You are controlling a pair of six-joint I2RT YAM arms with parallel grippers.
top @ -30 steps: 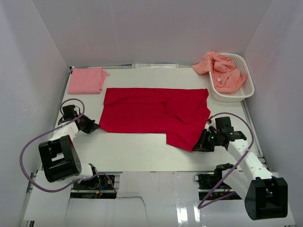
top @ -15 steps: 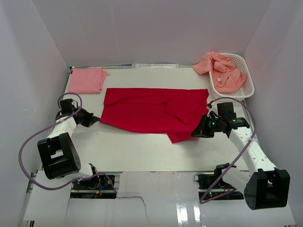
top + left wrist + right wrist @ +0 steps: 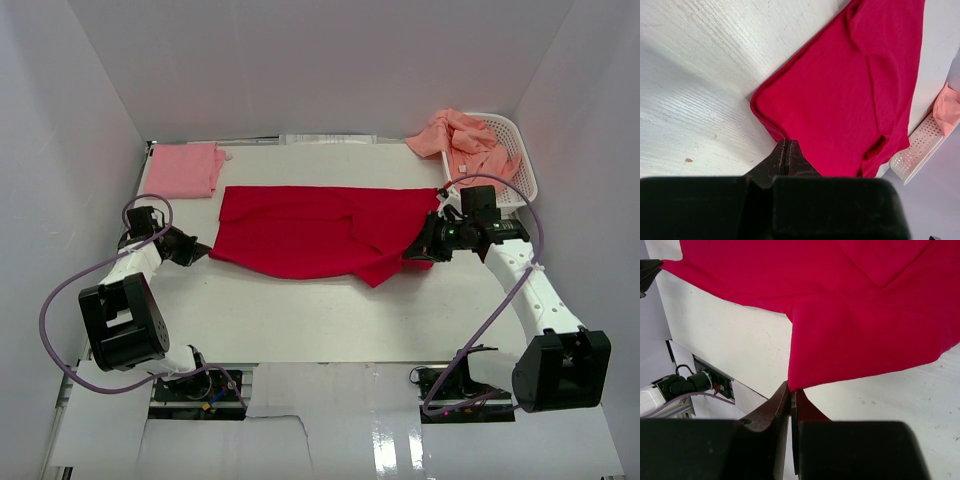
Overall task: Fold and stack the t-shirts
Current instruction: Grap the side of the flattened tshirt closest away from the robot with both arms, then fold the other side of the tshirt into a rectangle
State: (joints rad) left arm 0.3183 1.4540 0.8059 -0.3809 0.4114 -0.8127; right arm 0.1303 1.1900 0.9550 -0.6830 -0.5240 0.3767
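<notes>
A bright red t-shirt (image 3: 310, 235) lies spread across the middle of the table. My left gripper (image 3: 200, 250) is shut on its near left hem; in the left wrist view the closed jaws (image 3: 786, 142) pinch the red edge (image 3: 840, 90). My right gripper (image 3: 415, 250) is shut on the shirt's near right corner and holds it lifted over the shirt's right side. In the right wrist view the cloth (image 3: 850, 315) hangs from the closed jaws (image 3: 791, 389). A folded light pink t-shirt (image 3: 183, 168) lies at the back left. Salmon-orange t-shirts (image 3: 468, 148) are heaped in the basket.
The white latticed basket (image 3: 522, 190) stands at the back right, just behind my right arm, and shows in the left wrist view (image 3: 912, 150). White walls close in the table on three sides. Cables loop around both arms.
My right gripper has carried the red shirt's near right corner up and toward the back, folding that side over. My left gripper has shifted slightly toward the back with the left hem.
</notes>
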